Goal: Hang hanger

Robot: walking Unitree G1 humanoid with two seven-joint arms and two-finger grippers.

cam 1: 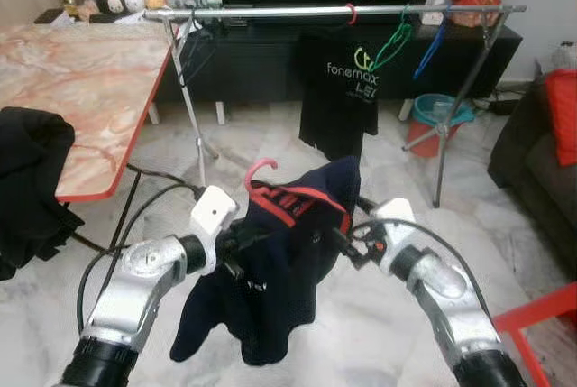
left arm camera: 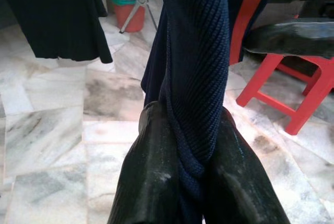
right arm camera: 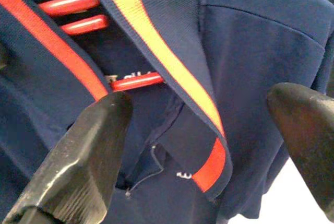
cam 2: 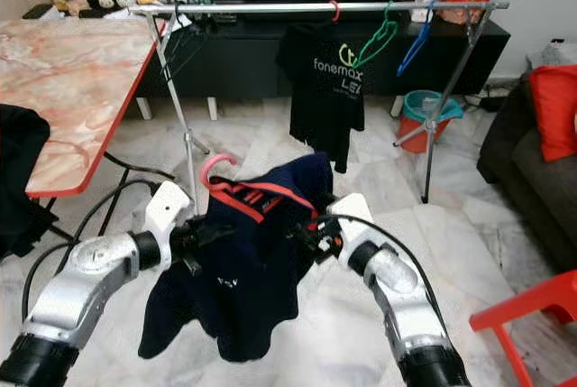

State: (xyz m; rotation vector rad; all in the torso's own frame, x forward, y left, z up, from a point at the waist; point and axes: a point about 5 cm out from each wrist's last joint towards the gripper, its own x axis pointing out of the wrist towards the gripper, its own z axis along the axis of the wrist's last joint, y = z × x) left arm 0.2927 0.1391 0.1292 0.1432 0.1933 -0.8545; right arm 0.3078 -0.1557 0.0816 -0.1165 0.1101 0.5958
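A navy shirt (cam 1: 279, 279) with red trim hangs on a pink-red hanger (cam 1: 260, 169), held up between my two arms in front of me. My left gripper (cam 1: 236, 244) is shut on a fold of the navy fabric (left arm camera: 198, 51), its fingers (left arm camera: 151, 182) clamped either side of it. My right gripper (cam 1: 347, 241) is open at the shirt's other shoulder, its fingertips (right arm camera: 88, 151) spread wide around the collar and the hanger's red bars (right arm camera: 78, 4). The silver rail (cam 1: 288, 12) of a clothes rack stands further ahead, above the shirt.
On the rail hang a black T-shirt (cam 1: 343, 89), a green hanger (cam 1: 394, 42) and a blue hanger (cam 1: 431, 44). A marble-topped table (cam 1: 81, 80) stands left, a red bucket with a teal liner (cam 1: 442, 112) by the rack's leg, a red stool (cam 1: 532, 315) and dark sofa (cam 1: 541, 161) right.
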